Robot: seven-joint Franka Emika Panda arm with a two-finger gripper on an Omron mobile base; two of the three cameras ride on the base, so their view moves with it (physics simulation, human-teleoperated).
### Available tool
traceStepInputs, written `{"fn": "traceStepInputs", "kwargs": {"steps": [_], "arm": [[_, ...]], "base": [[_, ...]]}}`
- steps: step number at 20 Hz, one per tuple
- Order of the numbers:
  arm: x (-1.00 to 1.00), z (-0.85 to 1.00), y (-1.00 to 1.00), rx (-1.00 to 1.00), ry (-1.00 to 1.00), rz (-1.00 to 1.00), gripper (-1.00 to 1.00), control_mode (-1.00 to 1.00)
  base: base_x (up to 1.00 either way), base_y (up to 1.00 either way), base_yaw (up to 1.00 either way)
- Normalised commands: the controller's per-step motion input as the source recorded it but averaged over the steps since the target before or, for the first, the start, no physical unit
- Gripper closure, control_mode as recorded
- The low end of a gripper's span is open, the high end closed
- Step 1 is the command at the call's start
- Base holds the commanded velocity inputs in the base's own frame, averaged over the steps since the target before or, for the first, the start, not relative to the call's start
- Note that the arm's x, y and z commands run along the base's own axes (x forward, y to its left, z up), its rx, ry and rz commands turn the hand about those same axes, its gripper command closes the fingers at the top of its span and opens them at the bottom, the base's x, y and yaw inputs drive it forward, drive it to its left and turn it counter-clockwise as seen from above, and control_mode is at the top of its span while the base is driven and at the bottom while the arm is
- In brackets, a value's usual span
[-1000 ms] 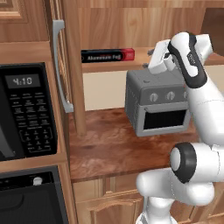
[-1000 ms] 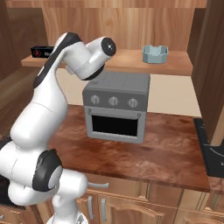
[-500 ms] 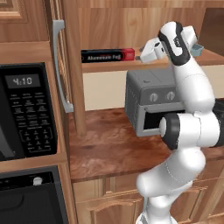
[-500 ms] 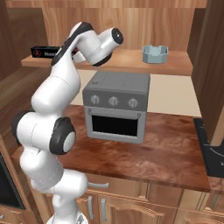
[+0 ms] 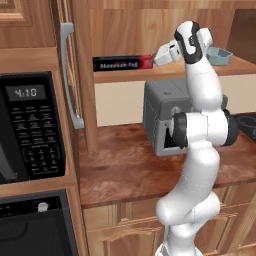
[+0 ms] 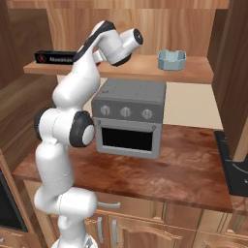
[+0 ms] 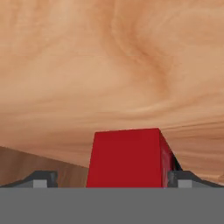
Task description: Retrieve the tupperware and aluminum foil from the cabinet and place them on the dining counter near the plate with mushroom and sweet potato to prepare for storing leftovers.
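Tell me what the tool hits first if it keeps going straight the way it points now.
The red end of the aluminum foil carton. The open tool is aimed right at it on the cabinet shelf, one finger to each side. How much gap remains is unclear.

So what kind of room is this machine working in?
A kitchen, rendered rather than real: a black microwave set into wooden cabinets, a grey toaster oven on the countertop, and an aluminum foil carton on a shelf.

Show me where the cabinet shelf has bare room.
Bare shelf lies between the long black foil carton and the pale teal tub, and right of the tub. Crowded at the carton's red end, where the open gripper sits.
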Motion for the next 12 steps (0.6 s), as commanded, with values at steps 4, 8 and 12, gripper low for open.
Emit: {"fn": "traceStepInputs", "kwargs": {"steps": [4,8,12], "arm": [[0.46,-0.18,0.0,0.0,0.0,0.1,-1.0,-1.0],[0.19,-0.13,0.12,0.0,-0.07,0.11,-1.0,-1.0],[0.0,-0.15,0.42,-0.02,-0.12,0.15,1.0,-1.0]], "base": [[0.0,0.0,0.0],[0.0,0.0,0.0],[0.0,0.0,0.0]]}}
